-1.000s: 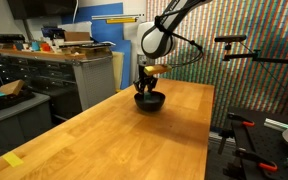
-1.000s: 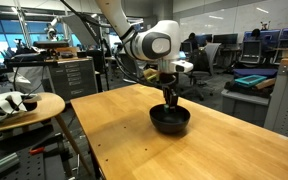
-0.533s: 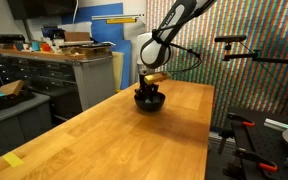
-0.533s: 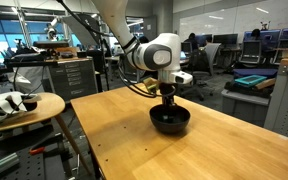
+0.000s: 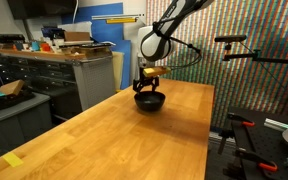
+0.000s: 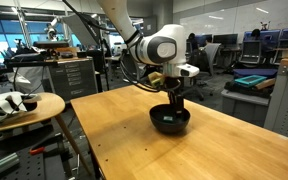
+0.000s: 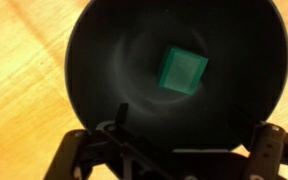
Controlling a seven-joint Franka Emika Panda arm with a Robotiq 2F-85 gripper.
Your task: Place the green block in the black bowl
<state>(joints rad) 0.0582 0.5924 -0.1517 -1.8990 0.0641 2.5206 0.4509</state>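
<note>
Green cube (image 7: 183,70) inside glossy bowl (image 7: 104,60)

The block (image 7: 183,71) lies in the bowl (image 7: 102,70), near the centre. The bowl rests on the bench (image 6: 124,140), directly beneath the end effector (image 6: 176,100).

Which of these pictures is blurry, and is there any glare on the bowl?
Wrist view: soft focus, the green block has fuzzy edges, and pale hazy reflections smear the floor of the black bowl. In both exterior views: sharper overall, but the bowl is too small and dark to show detail in the first.
</note>
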